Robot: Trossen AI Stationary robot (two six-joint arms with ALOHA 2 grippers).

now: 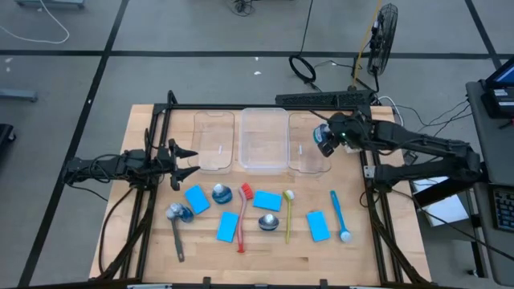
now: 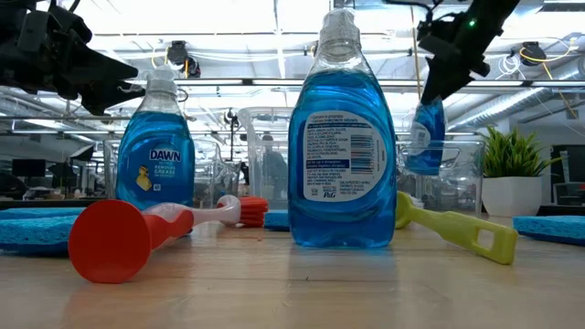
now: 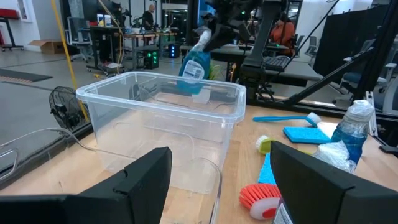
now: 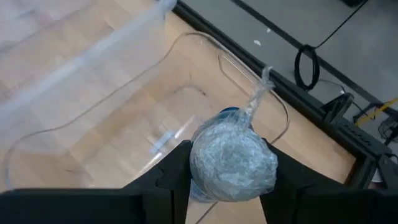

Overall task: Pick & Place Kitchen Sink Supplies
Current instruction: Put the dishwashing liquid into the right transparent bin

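Note:
My right gripper [image 1: 324, 141] is shut on a small blue bottle [image 2: 425, 133] with a silvery top and holds it in the air over the right clear bin [image 1: 310, 167]. My left gripper [image 1: 191, 163] is open near the table's left side, next to the left bin [image 3: 163, 118], touching nothing. On the wood in front of the bins lie several blue sponges [image 1: 227, 227], three more blue bottles [image 1: 222, 193], and a red brush [image 1: 243, 218], a yellow-green brush [image 1: 288, 215], a blue brush [image 1: 340, 217] and a grey brush [image 1: 177, 241]. My right gripper pinches the bottle between its two fingers [image 4: 171, 177] at the silvery-wrapped top end [image 4: 233, 163]. The fingers come from above, slanting in from the table's right. The bottle is lifted clear, and its blue body [image 2: 426, 137] hangs slightly tilted below the fingers, above the bin.
Three clear bins stand side by side at the table's far middle; the middle one [image 1: 264, 140] is the largest. A dark frame [image 1: 241, 107] runs around the work area. A small potted plant [image 2: 512, 178] stands at the far right. Bare wood lies along the near edge.

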